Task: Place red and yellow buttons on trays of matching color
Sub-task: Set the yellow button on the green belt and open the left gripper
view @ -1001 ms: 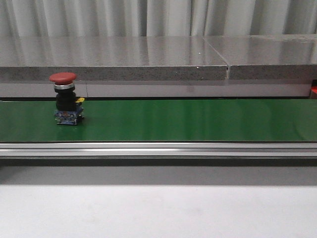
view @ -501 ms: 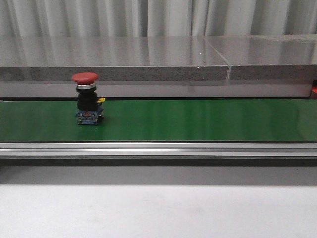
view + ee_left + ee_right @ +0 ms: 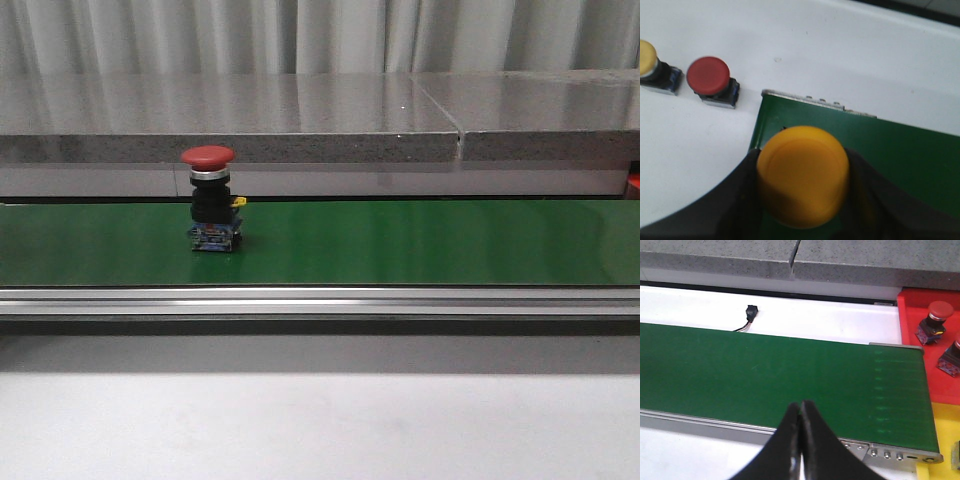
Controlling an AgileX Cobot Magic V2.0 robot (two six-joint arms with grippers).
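Red mushroom-head button [image 3: 208,156] stands upright on the green conveyor belt [image 3: 420,242], left of centre in the front view. Left gripper [image 3: 802,200] clamps a yellow button [image 3: 803,181] over the belt's end, beside a red button [image 3: 708,75] and a yellow one [image 3: 647,52] on the white table [image 3: 850,55]. Right gripper [image 3: 800,412] hangs above the belt, fingers pressed together and holding nothing; red tray [image 3: 910,320] holds two red buttons [image 3: 940,310].

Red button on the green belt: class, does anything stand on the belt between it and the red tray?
Nothing visible does. The red button stands alone on the green belt, and the right wrist view shows bare belt up to the red tray.
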